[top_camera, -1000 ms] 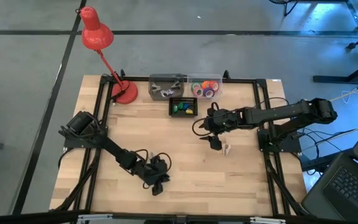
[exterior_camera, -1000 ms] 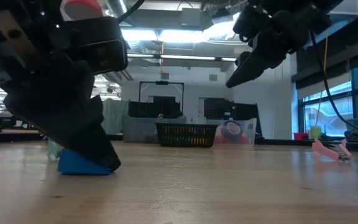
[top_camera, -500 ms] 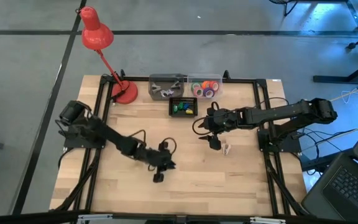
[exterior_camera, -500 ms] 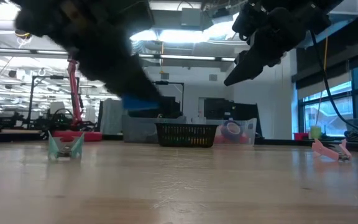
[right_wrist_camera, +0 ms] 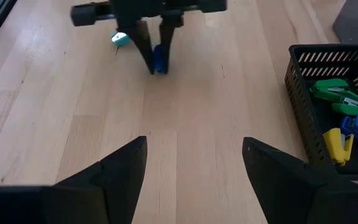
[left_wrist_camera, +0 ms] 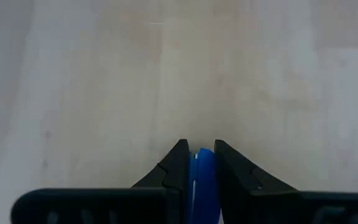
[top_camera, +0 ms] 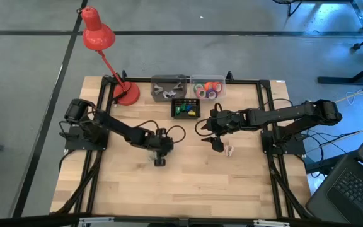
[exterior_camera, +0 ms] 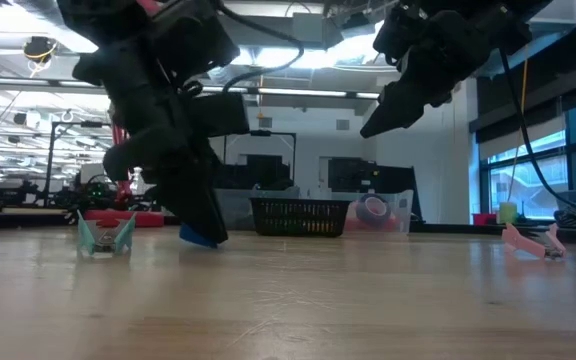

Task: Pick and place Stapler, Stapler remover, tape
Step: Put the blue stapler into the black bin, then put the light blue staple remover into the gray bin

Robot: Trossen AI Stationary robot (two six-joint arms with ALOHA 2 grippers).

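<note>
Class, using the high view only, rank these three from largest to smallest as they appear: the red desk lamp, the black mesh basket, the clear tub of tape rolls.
1. Red desk lamp, clearly largest.
2. and 3. Clear tub and black mesh basket look about alike; not ranked.

Wooden table (top_camera: 188,183) on a grey floor (top_camera: 24,94). Red desk lamp (top_camera: 99,47) standing at the far left corner. Black laptop (top_camera: 355,189) off beyond the right edge. Dark cables (top_camera: 320,151) trailing near it. Bright ceiling lights (exterior_camera: 268,55) across the room behind.
</note>
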